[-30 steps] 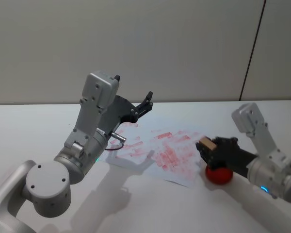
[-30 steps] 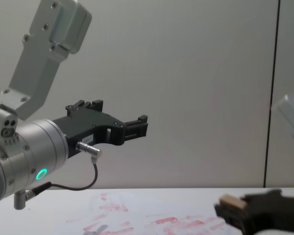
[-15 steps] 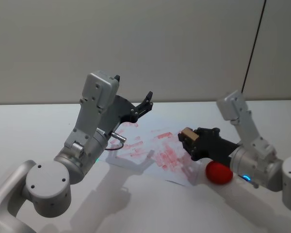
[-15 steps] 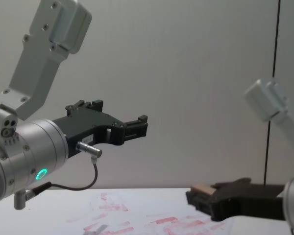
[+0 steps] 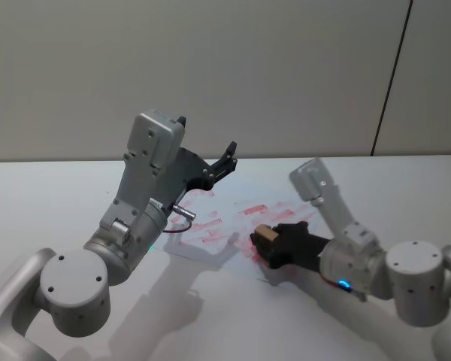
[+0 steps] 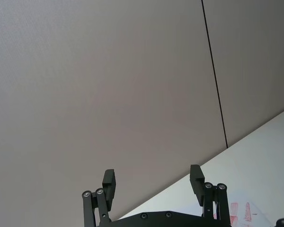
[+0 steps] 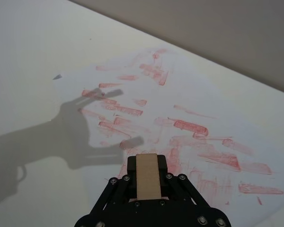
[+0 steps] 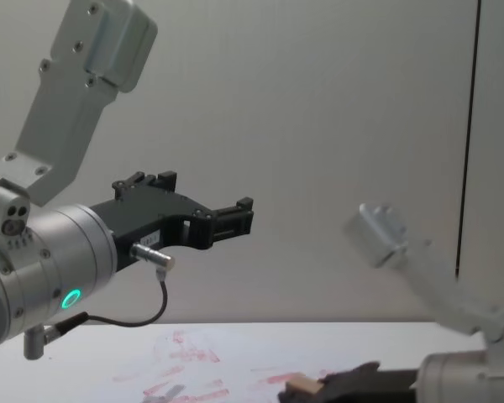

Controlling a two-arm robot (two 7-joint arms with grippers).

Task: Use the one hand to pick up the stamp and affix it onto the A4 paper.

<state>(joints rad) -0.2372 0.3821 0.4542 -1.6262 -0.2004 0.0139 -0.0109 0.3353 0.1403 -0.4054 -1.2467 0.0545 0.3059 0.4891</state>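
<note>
Against a plain grey wall, the white table (image 5: 52, 188) carried the A4 paper (image 5: 237, 210), crowded with red marks. Within the last second the right gripper (image 5: 265, 241), pinching the wooden stamp (image 5: 261, 234), had swung in from beyond the sheet's right edge and dropped low over its middle. Pressing down seemed next. The left gripper (image 6: 152, 176) hung raised, fingers spread.
</note>
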